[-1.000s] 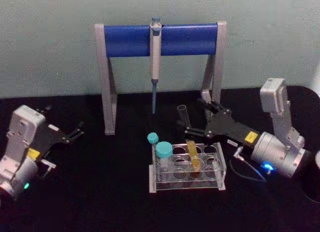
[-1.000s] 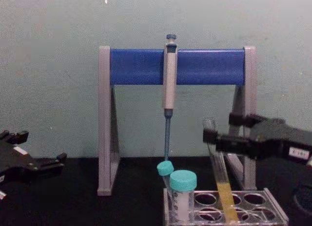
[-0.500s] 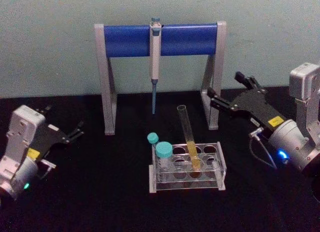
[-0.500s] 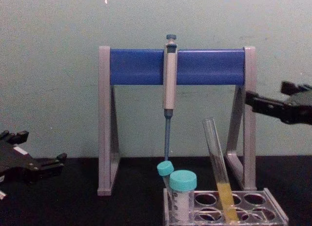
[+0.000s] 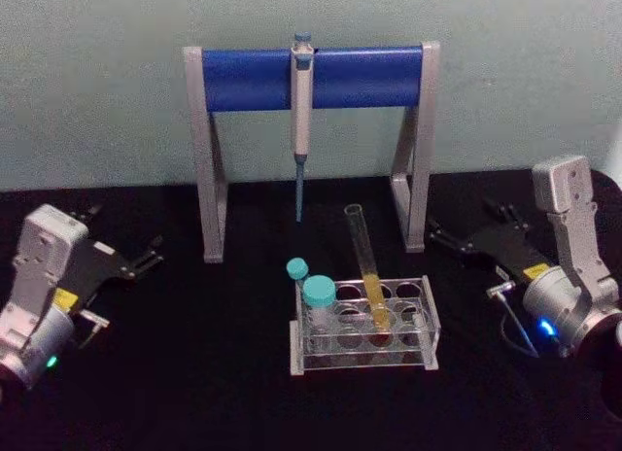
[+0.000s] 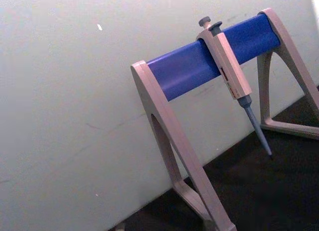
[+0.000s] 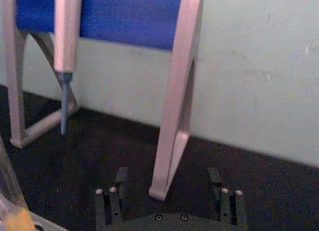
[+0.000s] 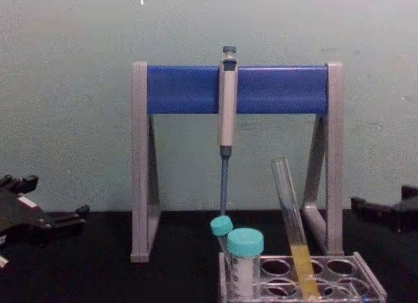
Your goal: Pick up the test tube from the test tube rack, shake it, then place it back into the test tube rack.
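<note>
Head view: right gripper (image 5: 468,235), black fingers spread and holding nothing, hovers low over the black table (image 5: 194,373), well right of the low clear plastic test tube rack (image 5: 364,325). The slim clear glass test tube (image 5: 366,266) with yellow liquid stands tilted in that rack beside two teal-capped vials (image 5: 313,294). Left gripper (image 5: 124,257) rests parked at far left, fingers apart. Behind stands the grey-and-blue pipette stand (image 5: 311,77) against a pale green wall (image 5: 97,82).

Chest view: the tube (image 8: 292,231) leans left in the rack (image 8: 339,277).

Right wrist view: both black fingertips (image 7: 120,181) sit wide apart.
</note>
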You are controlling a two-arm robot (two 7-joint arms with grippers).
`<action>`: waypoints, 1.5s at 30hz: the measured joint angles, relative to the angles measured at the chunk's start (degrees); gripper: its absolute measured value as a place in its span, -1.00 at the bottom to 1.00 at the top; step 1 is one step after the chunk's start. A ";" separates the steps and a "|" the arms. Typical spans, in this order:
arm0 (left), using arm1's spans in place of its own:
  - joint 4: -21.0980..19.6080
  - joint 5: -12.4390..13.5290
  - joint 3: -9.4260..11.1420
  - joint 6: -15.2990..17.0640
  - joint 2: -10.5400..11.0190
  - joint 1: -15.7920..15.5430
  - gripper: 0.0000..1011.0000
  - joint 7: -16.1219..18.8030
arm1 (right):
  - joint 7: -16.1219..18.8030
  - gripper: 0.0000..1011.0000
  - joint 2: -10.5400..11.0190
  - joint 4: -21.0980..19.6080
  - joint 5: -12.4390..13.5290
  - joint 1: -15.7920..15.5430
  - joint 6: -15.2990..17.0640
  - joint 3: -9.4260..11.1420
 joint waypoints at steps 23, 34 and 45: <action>0.00 0.00 0.00 0.00 0.00 0.00 0.98 0.00 | 0.61 0.98 -0.67 1.30 -0.24 -0.01 1.36 0.47; 0.00 0.00 0.00 0.00 0.00 0.00 0.98 0.00 | 0.50 0.98 -0.63 1.22 -0.29 -0.04 1.32 0.42; 0.00 0.00 0.00 0.00 0.00 0.00 0.98 0.00 | 0.43 0.98 -0.63 1.16 -0.28 -0.04 1.28 0.42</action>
